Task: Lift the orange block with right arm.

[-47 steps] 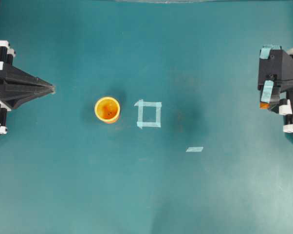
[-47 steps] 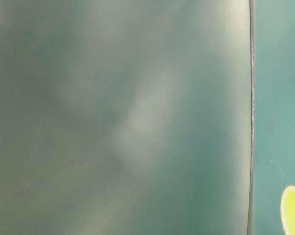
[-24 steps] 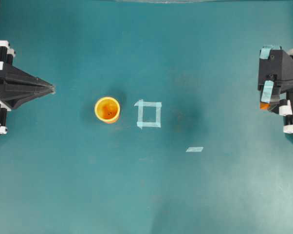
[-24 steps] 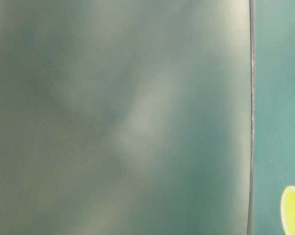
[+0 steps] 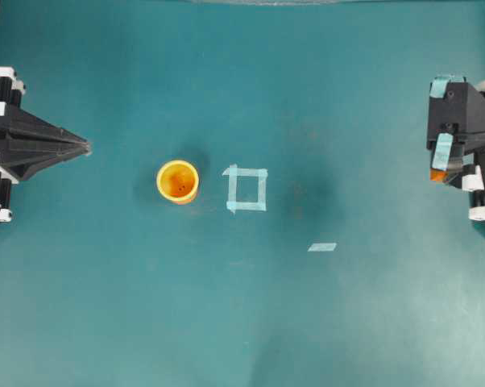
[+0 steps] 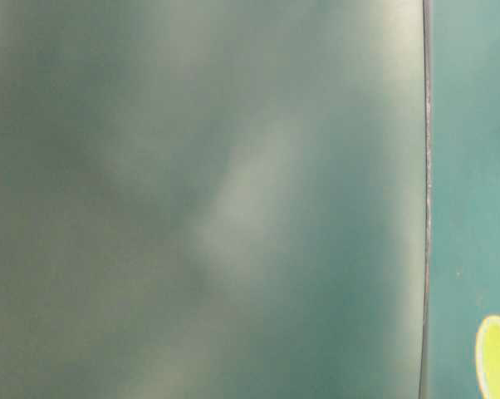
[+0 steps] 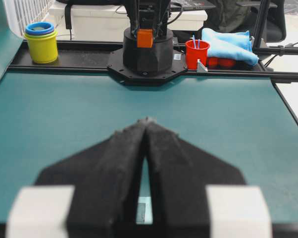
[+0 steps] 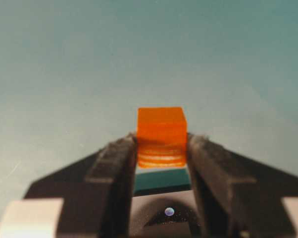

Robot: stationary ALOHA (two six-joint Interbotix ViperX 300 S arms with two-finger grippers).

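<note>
Your right pincer (image 8: 161, 148) is clamped on the orange block (image 8: 160, 136), one finger on each side, block held clear above the teal counter (image 5: 242, 306). In the overhead view the block (image 5: 437, 174) shows only as an orange sliver under the right arm (image 5: 460, 137) at the counter's right edge. Your left pincer (image 7: 146, 121) has its fingers pressed together, holding nothing, parked at the left edge. An orange-yellow cup (image 5: 178, 181) stands upright near the middle, just left of a pale tape square (image 5: 246, 189); a loose tape strip (image 5: 322, 247) lies lower right of that. Table-level view is mostly blur.
</note>
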